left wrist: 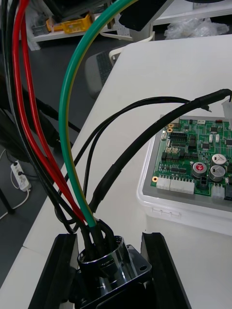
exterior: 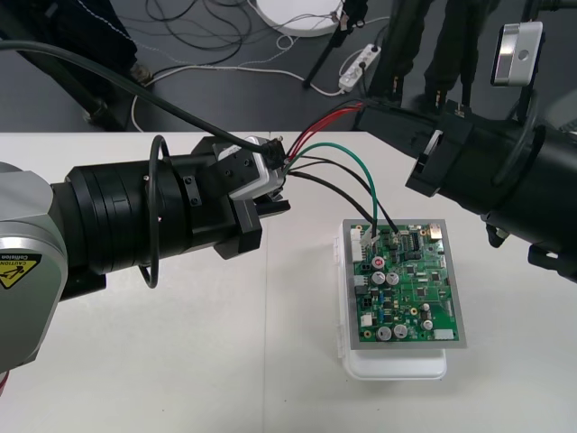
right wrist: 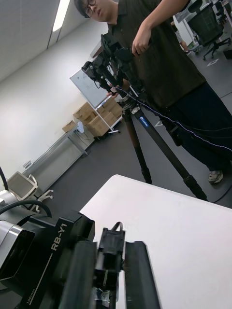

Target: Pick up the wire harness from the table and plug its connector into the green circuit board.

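Observation:
My left gripper (exterior: 270, 183) hangs above the table left of the green circuit board (exterior: 410, 284) and is shut on the harness's round metal socket (left wrist: 112, 264), which sits between its black fingers (left wrist: 62, 270). Red, green and black wires (left wrist: 67, 125) rise out of the socket. The green and black wires (exterior: 361, 180) run down to the board's far left corner; whether a plug is seated there I cannot tell. The red wires (exterior: 329, 119) lead to my right gripper (exterior: 371, 106) past the table's far edge. Its fingers (right wrist: 140, 275) stand close around a small black plug (right wrist: 110, 256).
The board rests on a white base (exterior: 397, 365) right of the table's middle. A power strip (exterior: 358, 68) and loose cables lie on the dark floor beyond the far edge. Bare table stretches in front of and below my left arm.

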`<state>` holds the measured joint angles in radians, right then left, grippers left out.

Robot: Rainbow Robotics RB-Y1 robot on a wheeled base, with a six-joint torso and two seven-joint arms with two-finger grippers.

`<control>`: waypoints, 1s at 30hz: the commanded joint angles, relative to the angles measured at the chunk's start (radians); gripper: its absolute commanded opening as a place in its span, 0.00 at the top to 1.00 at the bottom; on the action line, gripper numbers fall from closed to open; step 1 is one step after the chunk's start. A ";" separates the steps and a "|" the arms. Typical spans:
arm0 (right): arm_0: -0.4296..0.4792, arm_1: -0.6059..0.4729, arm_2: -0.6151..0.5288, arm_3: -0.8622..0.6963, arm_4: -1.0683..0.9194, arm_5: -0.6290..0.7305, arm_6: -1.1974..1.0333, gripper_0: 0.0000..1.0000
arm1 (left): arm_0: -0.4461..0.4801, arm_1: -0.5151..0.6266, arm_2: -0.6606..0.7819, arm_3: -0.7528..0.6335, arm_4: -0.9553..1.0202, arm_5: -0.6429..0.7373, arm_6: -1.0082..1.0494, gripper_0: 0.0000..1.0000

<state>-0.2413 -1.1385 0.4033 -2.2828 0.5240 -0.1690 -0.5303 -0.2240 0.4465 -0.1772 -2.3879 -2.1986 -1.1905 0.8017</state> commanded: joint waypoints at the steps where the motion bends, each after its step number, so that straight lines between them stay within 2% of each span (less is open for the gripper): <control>1: -0.030 0.010 -0.006 -0.034 0.002 0.006 -0.043 1.00 | -0.035 -0.020 -0.021 -0.013 0.013 0.061 -0.049 0.99; 15: -0.030 0.017 -0.008 -0.030 0.008 0.006 -0.040 1.00 | -0.034 -0.020 -0.021 -0.011 0.014 0.061 -0.052 0.99; 16: -0.030 0.019 -0.009 -0.032 0.008 0.008 -0.040 1.00 | -0.034 -0.019 -0.021 -0.013 0.014 0.061 -0.052 0.94; 17: -0.030 0.020 -0.009 -0.030 0.008 0.008 -0.040 1.00 | -0.034 -0.020 -0.021 -0.011 0.016 0.061 -0.052 0.53; 18: -0.030 0.023 -0.012 -0.029 0.011 0.008 -0.040 1.00 | -0.034 -0.019 -0.021 -0.011 0.017 0.061 -0.052 0.05; 19: -0.030 0.025 -0.012 -0.029 0.011 0.008 -0.040 1.00 | -0.034 -0.020 -0.021 -0.011 0.016 0.061 -0.052 0.00; 30: -0.030 0.033 -0.015 -0.027 0.022 0.008 -0.037 1.00 | -0.031 -0.020 -0.021 -0.011 0.023 0.072 -0.052 0.00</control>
<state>-0.2413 -1.1187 0.4033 -2.2828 0.5320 -0.1688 -0.5303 -0.2241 0.4465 -0.1772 -2.3878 -2.1939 -1.1805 0.8017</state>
